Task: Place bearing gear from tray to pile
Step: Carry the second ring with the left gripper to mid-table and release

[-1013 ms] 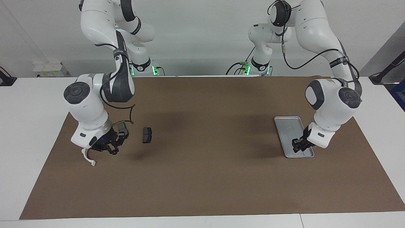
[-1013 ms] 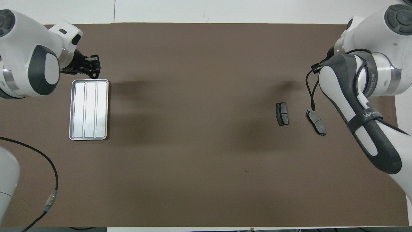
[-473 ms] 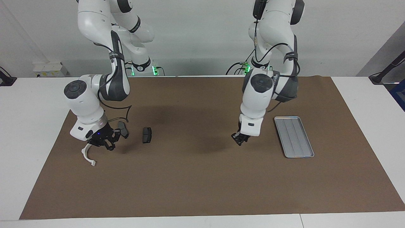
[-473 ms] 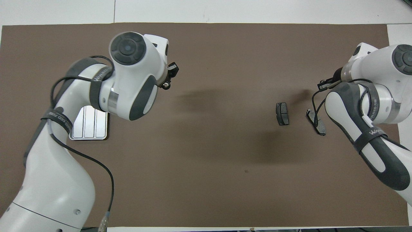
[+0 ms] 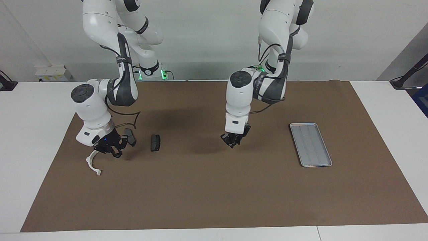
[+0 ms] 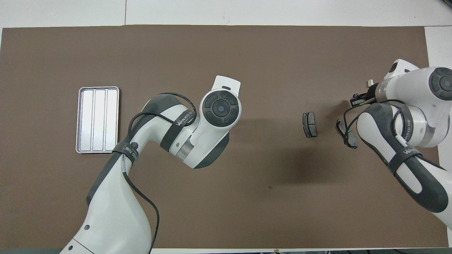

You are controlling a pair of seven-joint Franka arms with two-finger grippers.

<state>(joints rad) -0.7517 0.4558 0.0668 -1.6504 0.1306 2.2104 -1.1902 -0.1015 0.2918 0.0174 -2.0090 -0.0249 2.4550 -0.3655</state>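
My left hand [image 5: 234,141] hangs over mid-counter. I cannot tell whether it is shut or holds anything. No bearing gear shows anywhere, and the tray [image 5: 311,144] toward my left arm's end lies bare, so I judge the gear is in that hand.

The pile lies toward my right arm's end: two brake pads [image 5: 155,143] [image 5: 130,136], then the white bracket [image 5: 91,163] farthest out, with my closed right hand [image 5: 108,150] low beside it.

The overhead view hides my left hand under its wrist; the facing view shows it.
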